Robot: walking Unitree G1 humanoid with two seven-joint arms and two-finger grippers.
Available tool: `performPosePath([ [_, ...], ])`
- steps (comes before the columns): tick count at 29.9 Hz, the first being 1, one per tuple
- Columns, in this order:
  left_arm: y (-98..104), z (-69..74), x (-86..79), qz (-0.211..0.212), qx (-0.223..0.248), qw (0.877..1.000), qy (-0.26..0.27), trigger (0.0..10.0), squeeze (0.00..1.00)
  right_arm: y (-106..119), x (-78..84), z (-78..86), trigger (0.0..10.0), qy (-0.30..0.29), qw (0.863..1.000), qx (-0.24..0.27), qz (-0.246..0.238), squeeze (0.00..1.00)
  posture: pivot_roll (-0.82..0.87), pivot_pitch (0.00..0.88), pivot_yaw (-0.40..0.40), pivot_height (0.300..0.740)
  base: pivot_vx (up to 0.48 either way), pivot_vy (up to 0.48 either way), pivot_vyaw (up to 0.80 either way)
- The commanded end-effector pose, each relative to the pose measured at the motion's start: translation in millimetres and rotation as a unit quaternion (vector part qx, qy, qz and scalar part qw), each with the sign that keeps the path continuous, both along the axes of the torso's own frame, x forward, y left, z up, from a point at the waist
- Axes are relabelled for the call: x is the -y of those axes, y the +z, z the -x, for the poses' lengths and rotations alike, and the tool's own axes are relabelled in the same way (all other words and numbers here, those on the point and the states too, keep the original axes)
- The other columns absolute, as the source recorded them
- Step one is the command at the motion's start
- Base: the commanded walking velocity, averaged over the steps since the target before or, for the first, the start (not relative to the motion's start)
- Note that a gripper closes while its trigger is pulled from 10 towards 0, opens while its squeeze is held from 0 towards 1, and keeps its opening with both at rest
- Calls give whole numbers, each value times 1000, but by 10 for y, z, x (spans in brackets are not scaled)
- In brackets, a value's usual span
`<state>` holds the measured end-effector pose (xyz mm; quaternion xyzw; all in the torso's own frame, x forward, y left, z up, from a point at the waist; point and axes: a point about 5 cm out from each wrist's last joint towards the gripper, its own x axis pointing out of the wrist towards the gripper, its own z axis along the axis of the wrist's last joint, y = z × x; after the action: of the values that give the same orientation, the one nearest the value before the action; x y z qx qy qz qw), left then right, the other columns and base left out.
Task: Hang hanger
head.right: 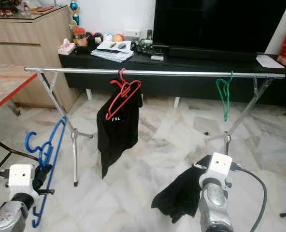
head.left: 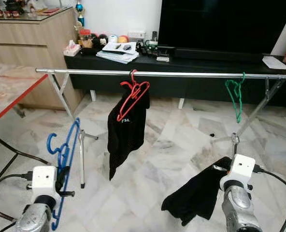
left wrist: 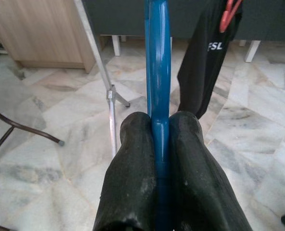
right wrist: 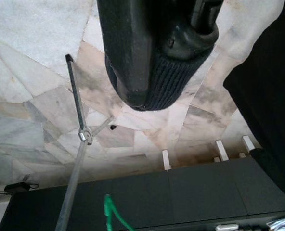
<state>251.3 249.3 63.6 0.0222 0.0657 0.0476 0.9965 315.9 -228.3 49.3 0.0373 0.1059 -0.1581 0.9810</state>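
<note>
Rail [head.left: 181, 74] carries red hanger [head.left: 132, 99]; left end effector [left wrist: 159, 144] clamps blue hanger [head.left: 64, 154], right [right wrist: 152, 62] black cloth [head.left: 198, 195].

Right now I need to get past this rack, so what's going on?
The robot is doing laundry. Its left gripper is shut on a blue hanger, and its right gripper holds a black cloth. The rail already carries a red hanger with a black garment and a bare green hanger.

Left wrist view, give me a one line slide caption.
Left gripper clamps the blue hanger between its black fingers, above marble floor.
</note>
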Motion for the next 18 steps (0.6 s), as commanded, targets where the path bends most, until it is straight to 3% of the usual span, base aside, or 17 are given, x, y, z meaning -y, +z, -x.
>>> performPosePath([
  [1,50,-24,8,-2,9,1000,-5,10000,0,84,-27,-68,10000,1,1000,14,-2,0,103,0,13,740,0,0,0],
  [7,94,20,-58,0,13,1000,-11,10000,0,134,-127,-139,10000,5,1000,21,-11,0,99,0,35,740,0,0,0],
  [13,119,-20,-44,2,20,1000,-13,10000,0,149,-128,-156,10000,5,1000,22,-13,0,106,0,29,740,0,0,0],
  [18,140,-38,-6,5,25,1000,-15,10000,0,208,-138,-200,10000,8,999,31,-15,0,114,0,12,740,-246,0,0],
])
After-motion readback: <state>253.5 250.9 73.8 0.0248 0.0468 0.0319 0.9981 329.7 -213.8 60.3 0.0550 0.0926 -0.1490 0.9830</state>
